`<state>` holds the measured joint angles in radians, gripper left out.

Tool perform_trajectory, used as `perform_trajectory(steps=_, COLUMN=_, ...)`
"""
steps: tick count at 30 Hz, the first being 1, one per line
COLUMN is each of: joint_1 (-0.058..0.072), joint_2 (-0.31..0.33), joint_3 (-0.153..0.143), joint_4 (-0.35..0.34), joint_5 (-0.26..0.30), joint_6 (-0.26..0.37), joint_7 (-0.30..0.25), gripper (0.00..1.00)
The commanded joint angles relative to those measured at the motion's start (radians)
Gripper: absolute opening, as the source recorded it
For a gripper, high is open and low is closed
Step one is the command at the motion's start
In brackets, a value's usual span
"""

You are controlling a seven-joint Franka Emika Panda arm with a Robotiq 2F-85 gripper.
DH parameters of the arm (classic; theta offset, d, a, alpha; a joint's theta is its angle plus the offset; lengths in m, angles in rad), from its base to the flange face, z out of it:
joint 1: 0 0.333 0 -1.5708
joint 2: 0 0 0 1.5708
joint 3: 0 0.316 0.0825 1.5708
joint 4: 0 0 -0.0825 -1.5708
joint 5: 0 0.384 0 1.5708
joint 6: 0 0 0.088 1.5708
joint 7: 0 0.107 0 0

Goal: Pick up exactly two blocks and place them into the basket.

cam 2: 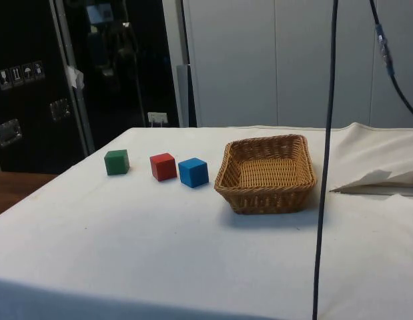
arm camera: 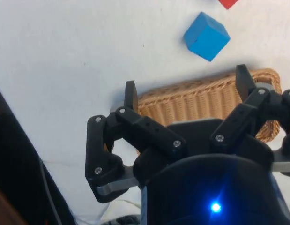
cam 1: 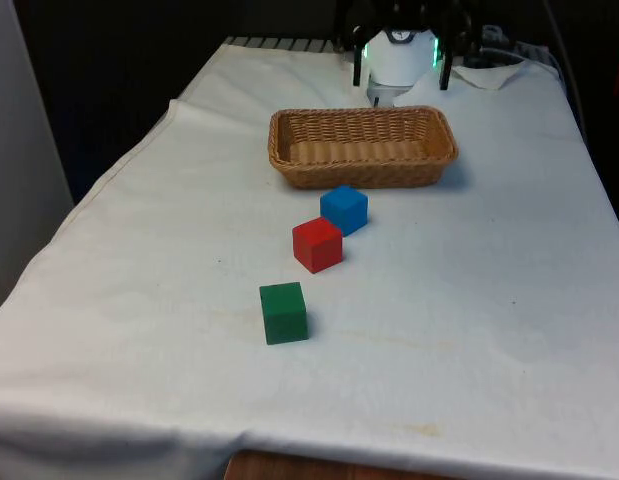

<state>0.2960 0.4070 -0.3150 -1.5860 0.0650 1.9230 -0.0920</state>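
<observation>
- You have three blocks in a loose diagonal line on the tabletop [cam 1: 139, 300]: the blue block [cam 1: 344, 209] lies just beside the basket [cam 1: 362, 146], the red block [cam 1: 317, 244] is just beside the blue, and the green block [cam 1: 283, 312] sits a little further out, apart from both.
- The basket looks empty in the side view, so you should judge that neither of the two placements is done yet.
- Their spacing helps you: each block stands flat with free faces on most sides, though red and blue are close enough that a careless approach could nudge one.
- Your claw [arm camera: 187, 93] is spread wide and holds nothing; in the wrist view it hangs at the basket's near side, with the blue block beyond the rim.
- Blue seems the natural first pick, being nearest the basket; stop at two and leave the third block where it lies.
</observation>
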Motion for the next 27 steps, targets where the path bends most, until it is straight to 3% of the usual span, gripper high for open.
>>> perform_trajectory(steps=1, joint_1=-0.009, joint_2=0.010, joint_3=0.003, joint_4=-0.002, joint_5=0.015, joint_6=0.021, joint_7=-0.016, gripper=1.00)
perform_trajectory(steps=4, joint_1=-0.003, joint_2=0.020, joint_3=-0.008, joint_4=-0.006, joint_5=0.020, joint_6=0.047, joint_7=-0.027, gripper=1.00)
perform_trajectory(steps=11, joint_1=-0.011, joint_2=0.100, joint_3=-0.008, joint_4=0.068, joint_5=0.032, joint_6=0.066, joint_7=-0.043, gripper=1.00)
perform_trajectory(steps=13, joint_1=-0.006, joint_2=0.099, joint_3=-0.012, joint_4=0.067, joint_5=0.025, joint_6=0.067, joint_7=-0.037, gripper=1.00)
perform_trajectory(steps=14, joint_1=-0.012, joint_2=0.123, joint_3=-0.009, joint_4=0.086, joint_5=0.032, joint_6=0.074, joint_7=-0.046, gripper=1.00)
perform_trajectory(steps=22, joint_1=-0.017, joint_2=0.212, joint_3=-0.017, joint_4=0.148, joint_5=0.035, joint_6=0.111, joint_7=-0.066, gripper=1.00)
perform_trajectory(steps=23, joint_1=-0.017, joint_2=0.220, joint_3=-0.019, joint_4=0.154, joint_5=0.036, joint_6=0.115, joint_7=-0.070, gripper=1.00)
perform_trajectory(steps=24, joint_1=-0.009, joint_2=0.212, joint_3=-0.024, joint_4=0.146, joint_5=0.029, joint_6=0.114, joint_7=-0.060, gripper=1.00)
perform_trajectory(steps=25, joint_1=-0.019, joint_2=0.230, joint_3=-0.020, joint_4=0.161, joint_5=0.038, joint_6=0.121, joint_7=-0.074, gripper=1.00)
perform_trajectory(steps=27, joint_1=-0.023, joint_2=0.257, joint_3=-0.026, joint_4=0.179, joint_5=0.046, joint_6=0.138, joint_7=-0.085, gripper=1.00)
